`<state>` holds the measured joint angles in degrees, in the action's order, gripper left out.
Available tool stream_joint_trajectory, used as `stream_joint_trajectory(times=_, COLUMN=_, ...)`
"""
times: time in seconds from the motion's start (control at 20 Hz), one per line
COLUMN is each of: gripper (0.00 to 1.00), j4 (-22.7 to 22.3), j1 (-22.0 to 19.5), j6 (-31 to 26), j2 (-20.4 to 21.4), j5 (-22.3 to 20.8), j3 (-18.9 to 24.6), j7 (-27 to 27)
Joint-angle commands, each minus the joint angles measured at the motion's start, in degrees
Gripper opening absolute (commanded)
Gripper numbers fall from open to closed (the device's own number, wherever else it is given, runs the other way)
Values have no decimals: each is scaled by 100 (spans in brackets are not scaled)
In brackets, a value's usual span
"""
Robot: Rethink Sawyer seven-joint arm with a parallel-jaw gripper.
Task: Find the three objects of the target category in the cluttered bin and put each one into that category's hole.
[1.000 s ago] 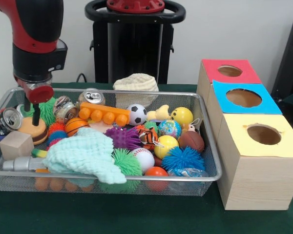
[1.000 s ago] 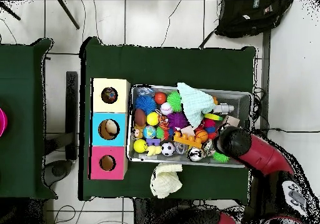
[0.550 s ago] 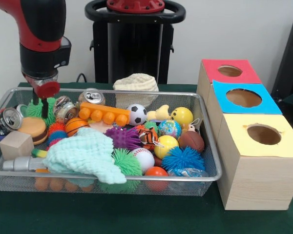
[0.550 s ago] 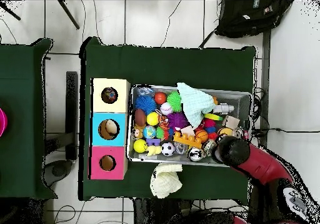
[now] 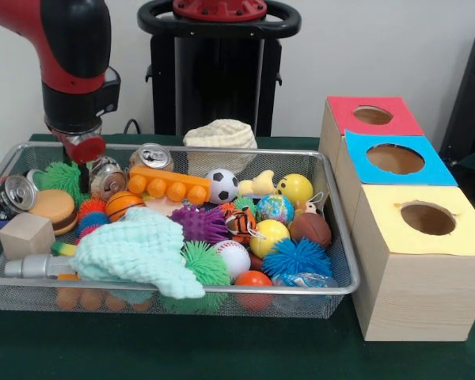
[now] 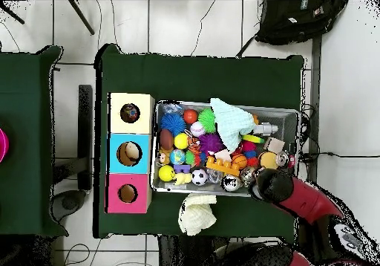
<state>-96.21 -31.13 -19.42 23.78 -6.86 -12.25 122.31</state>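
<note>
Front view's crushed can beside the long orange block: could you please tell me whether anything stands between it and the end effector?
Nothing visible does. The end effector hangs just up and left of the crushed can, with the green spiky ball on its other side, not between them. Whether it touches the can cannot be told.

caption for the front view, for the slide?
Sawyer arm hovers over the far corner of a toy-cluttered mesh bin, beside three sorting boxes with red, blue and yellow holes.

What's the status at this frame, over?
End effector above the bin's back corner by the crushed can, gripper open. Nothing seen held. Mint cloth covers part of the clutter. Three holes unobstructed.
</note>
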Motion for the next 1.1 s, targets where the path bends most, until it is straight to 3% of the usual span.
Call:
stream_joint_trajectory(times=0.05, gripper=100, j4=-210, j1=-251, j6=498, j2=-595, j5=-440, j3=683, j7=-12)
stream_joint_trajectory(times=0.4, gripper=100, j4=-139, j1=-266, j6=657, j2=-795, j5=-587, j3=578, j7=73)
stream_joint_trajectory(times=0.7, gripper=100, j4=-145, j1=-47, j6=974, j2=-890, j5=-588, j3=325, j7=359)
stream_joint_trajectory(times=1.1, gripper=100, j4=199, j1=256, j6=1848, j2=-1393, j5=-434, j3=-51, j7=653)
